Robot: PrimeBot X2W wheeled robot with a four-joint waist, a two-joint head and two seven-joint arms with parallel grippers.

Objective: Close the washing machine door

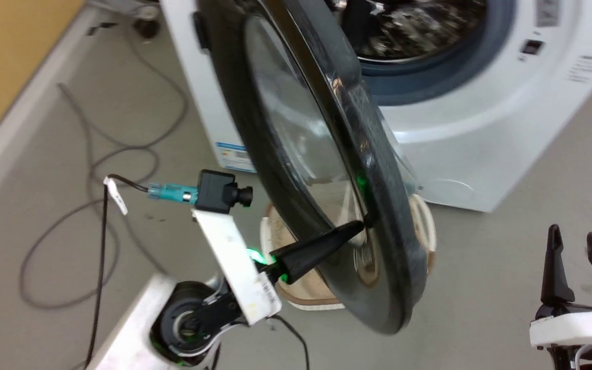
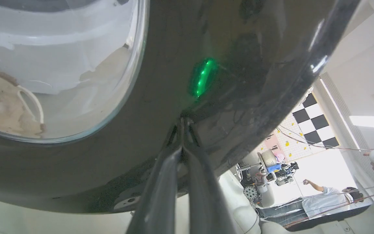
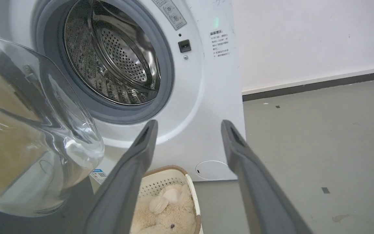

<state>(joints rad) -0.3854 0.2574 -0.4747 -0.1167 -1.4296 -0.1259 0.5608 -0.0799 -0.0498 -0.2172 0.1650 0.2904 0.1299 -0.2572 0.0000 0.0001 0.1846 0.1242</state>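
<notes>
The washing machine door (image 1: 321, 154), a glossy black disc with a clear glass bowl, stands swung out from the white washing machine (image 1: 481, 118), whose steel drum (image 3: 115, 55) is exposed. My left gripper (image 1: 365, 222) is shut, its fingertips pressed against the door's black outer face low down. In the left wrist view the two fingers (image 2: 161, 185) meet at the door (image 2: 239, 65) beside the glass bowl (image 2: 60, 65). My right gripper (image 1: 576, 239) hangs open at the lower right, away from the door. The right wrist view shows its gripper (image 3: 188, 125) wide open before the machine (image 3: 206, 97).
A cream basket (image 3: 170, 182) holding a plush toy sits on the floor against the machine's front, under the door. Grey cables (image 1: 90, 169) loop over the floor at the left. A person (image 2: 320, 198) and lab gear show in the left wrist view's background.
</notes>
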